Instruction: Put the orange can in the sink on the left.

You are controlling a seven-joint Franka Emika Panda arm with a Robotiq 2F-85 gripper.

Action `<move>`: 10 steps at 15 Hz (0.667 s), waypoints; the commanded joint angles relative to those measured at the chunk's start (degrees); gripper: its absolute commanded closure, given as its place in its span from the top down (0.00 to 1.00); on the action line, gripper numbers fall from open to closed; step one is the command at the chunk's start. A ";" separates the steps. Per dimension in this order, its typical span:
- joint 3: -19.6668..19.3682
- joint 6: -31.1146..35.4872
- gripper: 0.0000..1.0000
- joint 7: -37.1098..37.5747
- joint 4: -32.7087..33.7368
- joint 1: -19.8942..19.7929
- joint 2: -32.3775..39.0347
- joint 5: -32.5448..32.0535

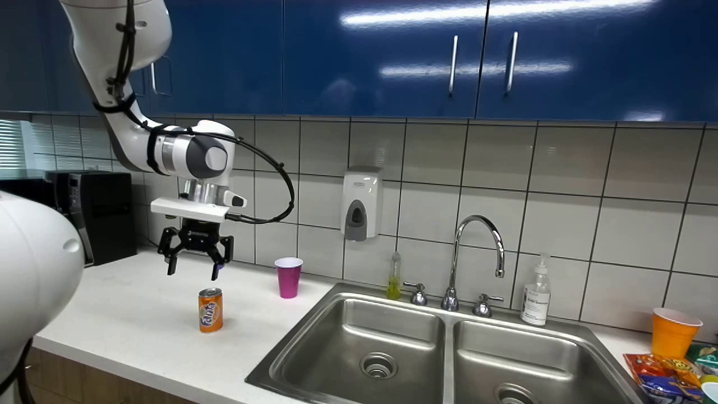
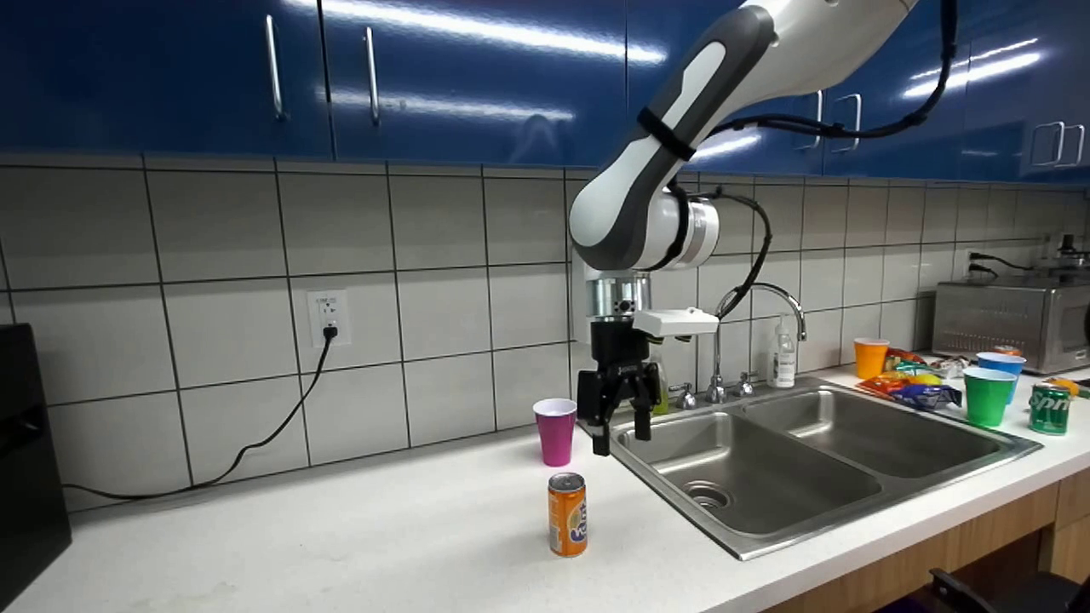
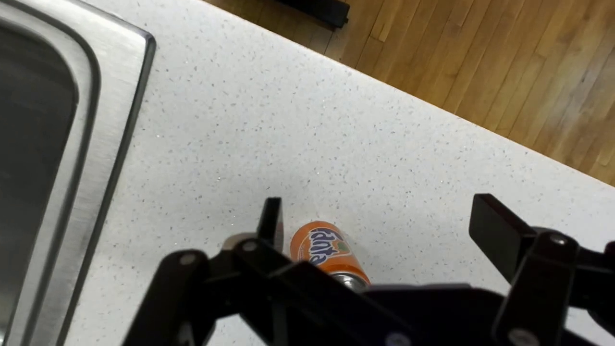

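Observation:
The orange Fanta can [image 1: 210,311] stands upright on the white counter, to the left of the sink; it also shows in an exterior view [image 2: 567,515]. In the wrist view the can [image 3: 324,245] lies between the fingers, nearer the left one, and its top is partly hidden by the gripper. My gripper [image 1: 193,274] is open and empty above the can, apart from it; it also shows in an exterior view [image 2: 622,441] and in the wrist view [image 3: 377,211]. The left sink basin [image 1: 325,359] is bare steel; its rim [image 3: 105,120] shows at the wrist view's left.
A magenta cup [image 1: 289,279] stands behind the can, near the sink. A faucet [image 1: 453,269], a green soap bottle [image 1: 394,278] and a pump bottle [image 1: 536,297] line the sink's back. Cups, snack bags and a green can [image 2: 1049,409] are beyond the sink.

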 commanded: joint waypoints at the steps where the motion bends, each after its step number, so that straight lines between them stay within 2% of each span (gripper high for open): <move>1: 1.32 1.31 1.00 1.35 3.23 -0.02 4.10 -0.41; 10: 3.36 2.69 1.00 1.85 7.63 0.26 10.22 -1.08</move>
